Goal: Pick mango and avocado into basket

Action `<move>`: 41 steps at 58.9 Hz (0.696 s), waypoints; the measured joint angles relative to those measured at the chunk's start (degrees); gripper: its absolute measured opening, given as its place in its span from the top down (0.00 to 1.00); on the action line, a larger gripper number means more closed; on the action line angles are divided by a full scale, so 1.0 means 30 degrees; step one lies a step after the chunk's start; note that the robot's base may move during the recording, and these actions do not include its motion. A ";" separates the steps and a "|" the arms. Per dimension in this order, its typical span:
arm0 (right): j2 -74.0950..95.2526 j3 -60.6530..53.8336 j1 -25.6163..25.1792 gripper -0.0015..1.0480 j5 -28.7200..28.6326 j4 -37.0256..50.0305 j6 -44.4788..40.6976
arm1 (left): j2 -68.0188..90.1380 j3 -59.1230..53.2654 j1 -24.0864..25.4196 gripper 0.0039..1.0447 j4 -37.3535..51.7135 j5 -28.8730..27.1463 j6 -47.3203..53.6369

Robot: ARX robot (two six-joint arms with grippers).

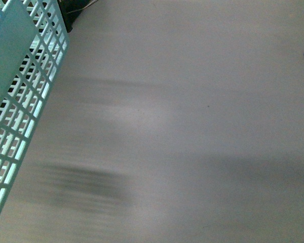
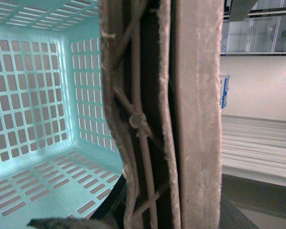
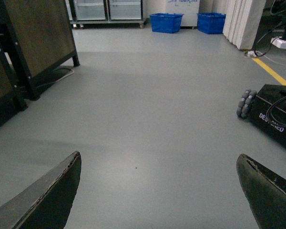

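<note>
The light aqua slotted basket (image 1: 20, 101) hangs tilted at the left edge of the front view, above a grey floor. In the left wrist view its empty inside (image 2: 38, 119) fills one side. My left gripper (image 2: 148, 143) is shut on the basket's rim. Its worn pads (image 2: 198, 114) press from both sides. My right gripper (image 3: 157, 191) is open above bare floor, with nothing between its dark fingertips (image 3: 52, 195). The mango and the avocado are out of view.
In the right wrist view, a dark wooden cabinet on black legs (image 3: 33, 43) stands to one side. A black wheeled robot base (image 3: 271, 119) is opposite, in front of a yellow floor line (image 3: 271, 71). Two blue bins (image 3: 167, 22) sit far back. Grey floor (image 1: 192, 126) spreads ahead.
</note>
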 joint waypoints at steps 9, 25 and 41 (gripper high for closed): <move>0.0000 0.0000 0.0000 0.08 0.0000 0.0000 0.0000 | 0.0000 0.0000 0.0000 0.85 -0.0015 -0.0022 0.0007; 0.0000 0.0000 0.0000 0.08 0.0000 0.0000 -0.0007 | 0.0015 0.0000 0.0000 0.85 -0.0036 -0.0036 0.0007; -0.0007 0.0000 0.0000 0.08 0.0000 0.0000 -0.0007 | 0.0015 0.0007 0.0000 0.85 -0.0036 -0.0022 -0.0007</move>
